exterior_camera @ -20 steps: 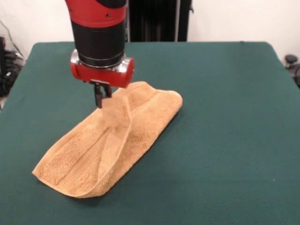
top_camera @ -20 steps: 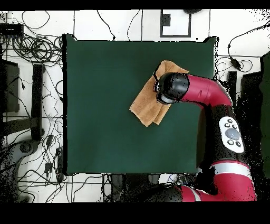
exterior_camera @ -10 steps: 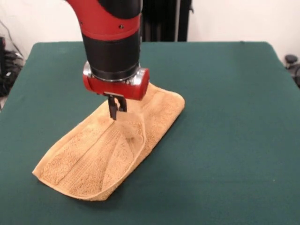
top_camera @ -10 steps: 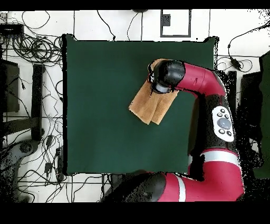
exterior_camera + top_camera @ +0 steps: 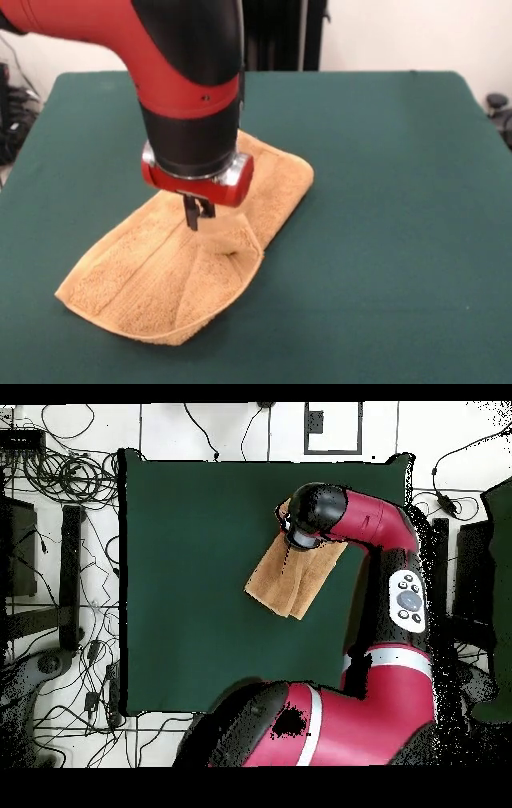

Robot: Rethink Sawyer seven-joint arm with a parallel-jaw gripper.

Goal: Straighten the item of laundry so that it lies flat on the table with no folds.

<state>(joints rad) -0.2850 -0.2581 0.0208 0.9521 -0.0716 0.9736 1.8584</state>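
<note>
Status: task not finished; the small tan-orange terry-cloth towel (image 5: 188, 260) is still doubled over on the large dark green felt-covered bench (image 5: 384, 200), sitting in the half of it that lies left in the front view, well clear of every edge.

Hand (image 5: 194, 214): short dark fingers close together, pinching a raised peak of the towel's upper layer; I read it as clamped on the cloth, though the contact point is small in the front view and hidden under the red and black arm (image 5: 345, 519) in the overhead view.

Done so far, judging from the lie of the cloth: the lower layer looks flat on the bench; the near end, with a woven band visible across it, is spread and wide.

Left to do:
- upper layer fans out from the pinch point in creases; a curved folded edge runs along the towel's right side in the front view; that flap has to come off the lower layer entirely
- far end near the arm looks bunched and narrower than the near end; can't tell how many layers sit there
- overhead outline is an uneven quadrilateral, not a clean rectangle, so at least one fold remains

My estimate: mid-task, roughly half; unfold in progress, no flat single layer yet; white tag not visible in either view.
</note>
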